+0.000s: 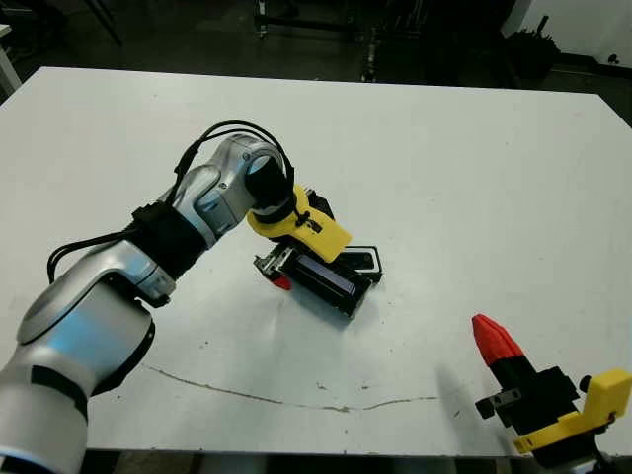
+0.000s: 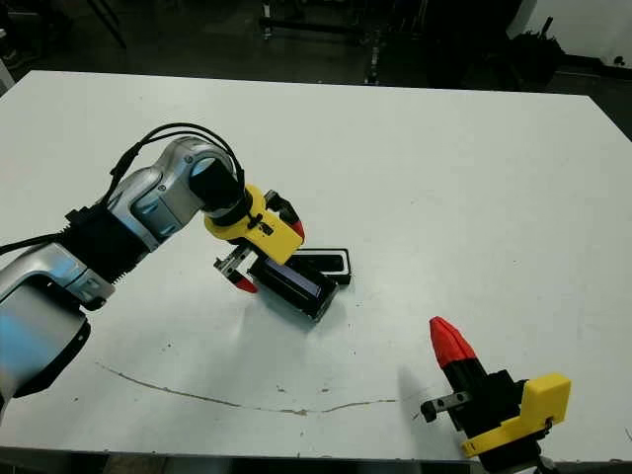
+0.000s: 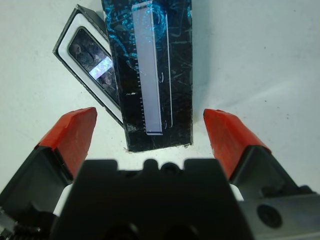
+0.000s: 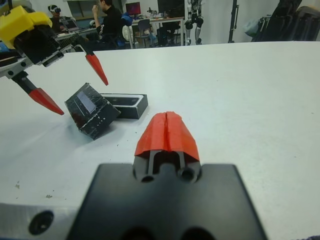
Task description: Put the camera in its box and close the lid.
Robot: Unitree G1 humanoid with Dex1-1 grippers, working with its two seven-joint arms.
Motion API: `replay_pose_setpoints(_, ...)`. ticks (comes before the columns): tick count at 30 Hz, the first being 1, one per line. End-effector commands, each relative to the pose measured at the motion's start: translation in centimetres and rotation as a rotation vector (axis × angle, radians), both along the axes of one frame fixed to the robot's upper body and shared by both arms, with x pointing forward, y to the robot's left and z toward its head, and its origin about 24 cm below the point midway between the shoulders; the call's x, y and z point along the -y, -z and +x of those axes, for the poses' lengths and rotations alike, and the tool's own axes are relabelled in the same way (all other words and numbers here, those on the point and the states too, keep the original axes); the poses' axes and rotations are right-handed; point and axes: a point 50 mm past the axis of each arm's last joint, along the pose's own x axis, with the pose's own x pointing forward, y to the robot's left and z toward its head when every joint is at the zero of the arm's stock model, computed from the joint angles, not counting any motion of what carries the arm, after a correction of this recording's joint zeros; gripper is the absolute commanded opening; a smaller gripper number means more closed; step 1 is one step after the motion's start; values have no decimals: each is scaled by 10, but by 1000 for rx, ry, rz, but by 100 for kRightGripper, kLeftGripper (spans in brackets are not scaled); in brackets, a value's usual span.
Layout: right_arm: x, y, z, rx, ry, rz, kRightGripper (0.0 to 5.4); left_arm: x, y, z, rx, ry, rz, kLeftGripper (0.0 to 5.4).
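Note:
The box [image 3: 66,47], black-walled with a white lining, lies near the table's middle, and the glossy black camera [image 3: 89,56] lies inside it. The lid [image 3: 157,75], crinkly black with a pale strip, sits askew with one side leaning over the box [image 1: 363,260]. My left gripper [image 3: 150,127] is open above the lid's [image 1: 326,279] left end. Its red fingertips [image 3: 75,127] stand on either side and do not touch it. My right gripper [image 1: 492,338] is shut with nothing in it, near the table's front right edge and well apart from the box.
A thin dark scratch line [image 1: 296,400] runs across the white table near its front edge. Beyond the far edge, the right wrist view shows people [image 4: 107,20] seated at desks, plus stands and chairs.

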Motion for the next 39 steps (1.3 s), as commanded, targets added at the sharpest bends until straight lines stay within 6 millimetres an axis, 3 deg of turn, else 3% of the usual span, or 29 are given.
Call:
replay_pose_setpoints(1,2,2,-2,-18,6,-12,0,-3,8,-1,-2,-20,8,539)
replay_pose_setpoints(12,1,2,-3,-7,2,-17,0,-4,18,-5,36,-13,5,539)
replay_pose_setpoints(20,1,2,-3,-18,5,-9,0,-8,25,-7,52,-30,-96,539)
replay_pose_setpoints(23,0,2,-3,-16,8,-13,0,-10,26,-8,55,-30,-124,516)
replay_pose_setpoints(35,0,1,0,-14,3,-8,0,-11,24,-10,43,9,-123,341)
replay_pose_setpoints(39,0,1,0,-13,2,-13,0,-11,23,-9,39,14,-105,316)
